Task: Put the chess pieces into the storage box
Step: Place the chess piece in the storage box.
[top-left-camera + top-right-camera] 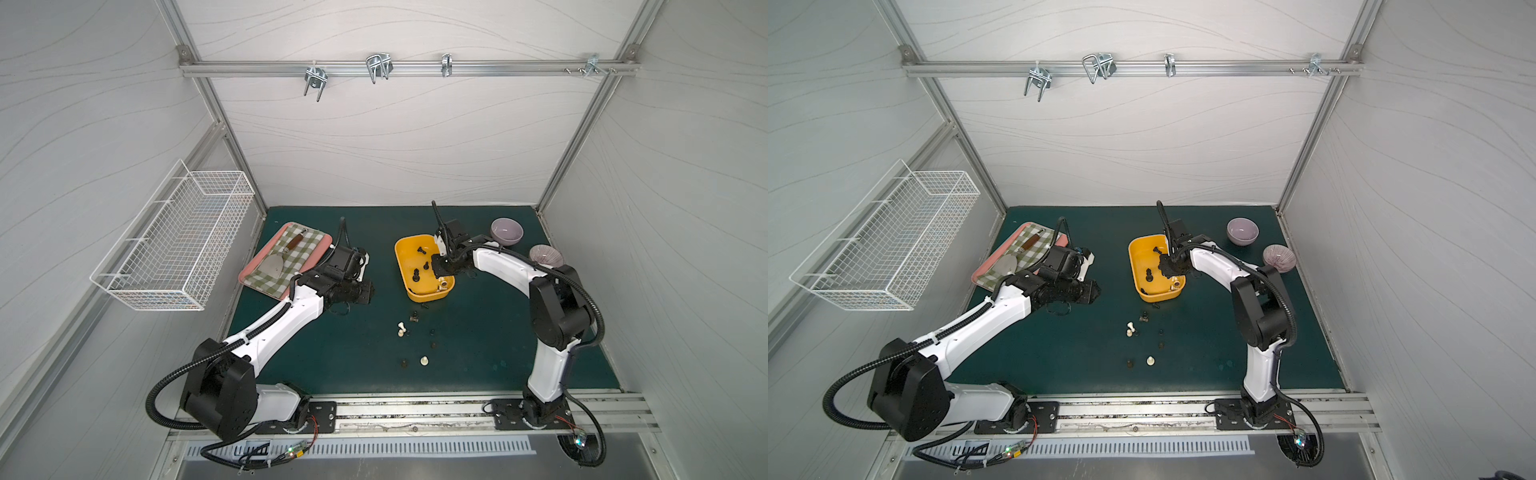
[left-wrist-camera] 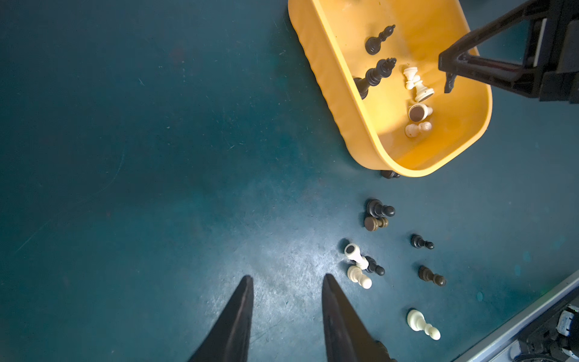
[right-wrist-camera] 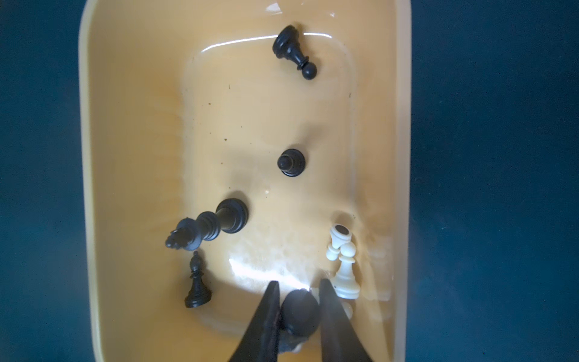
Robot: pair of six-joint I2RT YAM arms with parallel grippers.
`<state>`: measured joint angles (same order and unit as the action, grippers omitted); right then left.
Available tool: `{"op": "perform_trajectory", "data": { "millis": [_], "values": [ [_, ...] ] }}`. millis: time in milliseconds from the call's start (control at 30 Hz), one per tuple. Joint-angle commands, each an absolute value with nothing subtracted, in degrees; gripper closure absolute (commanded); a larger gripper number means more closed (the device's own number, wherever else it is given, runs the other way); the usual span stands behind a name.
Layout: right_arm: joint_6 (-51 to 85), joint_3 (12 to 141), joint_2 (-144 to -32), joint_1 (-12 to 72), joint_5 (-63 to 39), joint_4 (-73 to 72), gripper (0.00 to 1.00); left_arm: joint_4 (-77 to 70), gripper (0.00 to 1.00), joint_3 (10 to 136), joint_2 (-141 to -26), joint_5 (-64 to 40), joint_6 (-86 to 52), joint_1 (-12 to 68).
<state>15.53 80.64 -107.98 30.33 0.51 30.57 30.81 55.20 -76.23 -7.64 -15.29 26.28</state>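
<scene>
Storage box [image 1: 407, 255] lies lengthwise front to back.

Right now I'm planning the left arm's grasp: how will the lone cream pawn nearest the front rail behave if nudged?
The cream pawn appears upright on a round base, so a nudge would probably tip it. Once down, its round base would likely roll. Its smooth taper may slip when pinched.

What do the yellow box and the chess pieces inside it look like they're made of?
Storage box: likely moulded plastic, glossy; bright curved glints on its floor, smooth rounded corners. Chess pieces: smooth with a soft sheen and ringed stems; lacquered wood or plastic, the pictures leave it open.
</scene>
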Motion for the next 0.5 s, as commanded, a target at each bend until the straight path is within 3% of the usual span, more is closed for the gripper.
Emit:
{"op": "perform_trajectory", "data": {
  "millis": [0,233,467],
  "values": [
    [15.8,82.5,-109.2,30.0,-0.8,32.2,0.73,31.8,0.62,55.9,-76.7,-8.2,-16.1,26.1],
    [16.1,84.0,-108.3,30.1,-1.0,33.5,0.65,32.2,0.60,56.9,-78.4,-8.6,-16.0,26.1],
    [15.0,85.0,-104.5,29.9,-0.2,35.3,0.63,31.7,0.60,57.1,-78.8,-8.8,-15.7,26.2]
  ]
}}
